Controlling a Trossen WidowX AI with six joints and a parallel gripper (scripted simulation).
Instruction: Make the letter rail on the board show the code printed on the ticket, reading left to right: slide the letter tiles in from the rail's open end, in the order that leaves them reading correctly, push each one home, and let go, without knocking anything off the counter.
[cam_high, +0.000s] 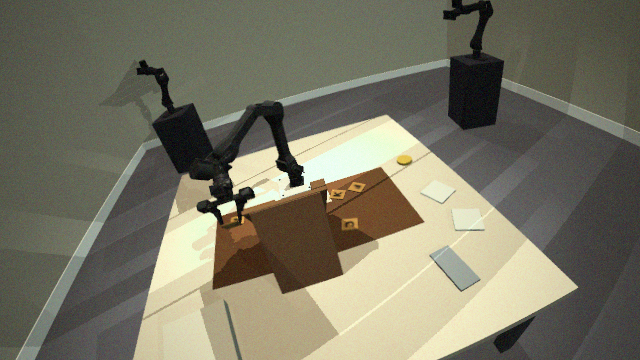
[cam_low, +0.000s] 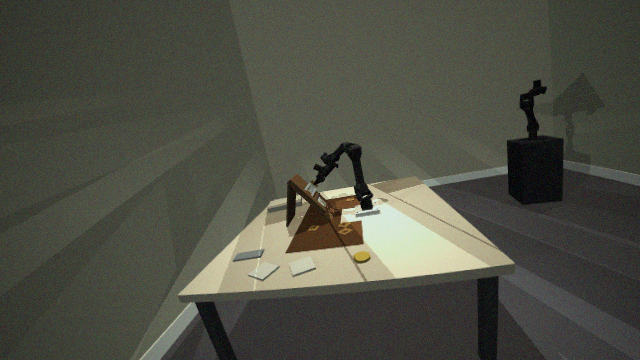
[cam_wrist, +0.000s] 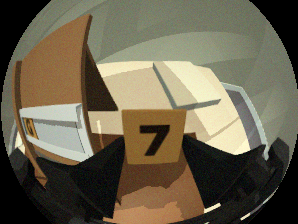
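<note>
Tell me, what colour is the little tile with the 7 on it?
Orange-tan with a black 7, held in the gripper; the tile shows best in the wrist view.

Tan "7" tile (cam_wrist: 153, 136) held upright between dark fingers — sloped brown board (cam_wrist: 63, 63) just left, white rail (cam_wrist: 56, 132) across it.
</note>
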